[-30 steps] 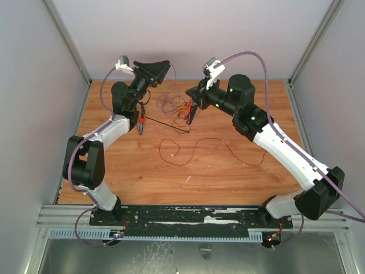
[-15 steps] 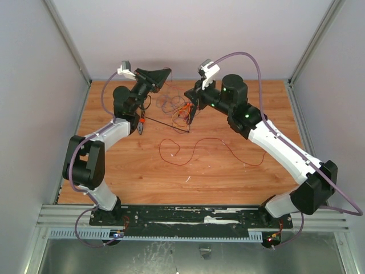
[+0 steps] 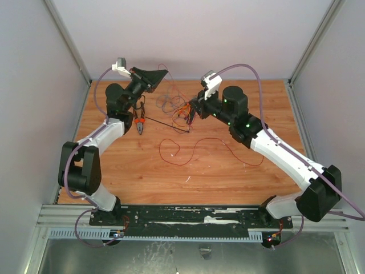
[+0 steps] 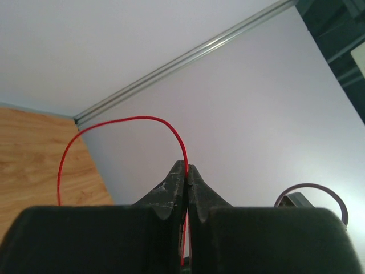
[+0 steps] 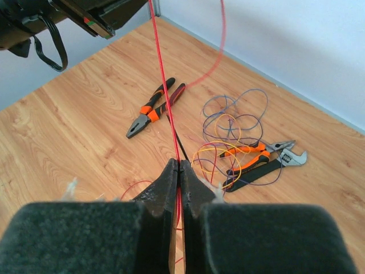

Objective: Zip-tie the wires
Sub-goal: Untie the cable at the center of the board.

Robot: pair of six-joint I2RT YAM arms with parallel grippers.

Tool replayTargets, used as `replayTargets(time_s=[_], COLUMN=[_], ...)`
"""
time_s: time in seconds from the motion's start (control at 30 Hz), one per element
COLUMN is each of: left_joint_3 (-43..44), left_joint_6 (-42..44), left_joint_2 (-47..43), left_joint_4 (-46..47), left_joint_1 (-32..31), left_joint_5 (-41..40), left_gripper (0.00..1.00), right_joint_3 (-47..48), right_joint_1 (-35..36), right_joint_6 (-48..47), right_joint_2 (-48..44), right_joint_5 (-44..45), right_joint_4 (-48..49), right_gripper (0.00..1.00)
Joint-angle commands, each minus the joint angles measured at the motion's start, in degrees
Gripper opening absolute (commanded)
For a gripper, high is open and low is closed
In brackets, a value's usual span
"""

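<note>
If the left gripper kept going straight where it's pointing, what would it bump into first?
Probably the pale wall. The left gripper, shut on a red wire, aims upward, and past the wire's loop only that wall shows ahead. I can't tell how far away it is.

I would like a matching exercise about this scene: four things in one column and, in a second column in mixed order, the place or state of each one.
Things:
1. left claw
2. orange-handled pliers
3. wrench
4. long loose red wire

Places or states:
A. at the edge of the tangle of wires
B. lies in curves on the table, nearest to the robot
C. shut on a red wire, held up in the air
D. lies apart from the tangle, to its left

Pairs: 1-C, 2-D, 3-A, 4-B
</note>
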Motion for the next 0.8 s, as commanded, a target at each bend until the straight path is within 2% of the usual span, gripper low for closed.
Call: replayTargets(time_s=[0.0,0.17,0.3,0.33,0.4,0.47,0.57,0.77], left_joint_3=[3.0,3.2,3.3,3.5,4.7,7.7,13.7,27.7], left_joint_6=[3.1,6.2,8.5,9.3,11.9,15.5,20.2,25.4], left_joint_2=[-2.9,-4.7,-6.5,-7.2,-9.1,-10.7,-12.0,-11.3], left_joint_4=[-0.4,-3.5,-4.7,-5.2,-8.2,-12.7,-20.0,-30.9], left_joint_1=[4.3,5.0,5.0,5.0,5.1,5.1,5.8,7.7], left_joint_5=[-5.3,-5.6,-5.4,-5.4,-5.4,-5.7,-7.0,-6.8], left_gripper=[0.06,0.09,0.0,0.0,0.0,0.0,0.0,0.0], right_joint_3=[-4.0,-6.5,-6.7,-6.6,-6.4,-6.0,-5.7,-6.3], right_joint_1=[-0.1,-0.2,-0.2,-0.1,-0.1,-0.3,-1.3,-2.4], right_joint_6=[-0.4,0.7,1.3,1.2,1.0,0.5,0.0,-0.6], right_joint_2=[-2.8,-3.4,-3.2,-3.2,-3.1,-3.3,-3.6,-0.9], right_joint_5=[3.5,2.8,-3.7,-5.3,-6.3,-5.7,-5.9,-5.7], right_joint_4=[-5.1,-4.7,-3.9,-3.9,-4.2,-4.9,-4.9,-2.0], right_gripper=[0.0,0.0,0.0,0.05,0.25,0.38,0.63,0.88])
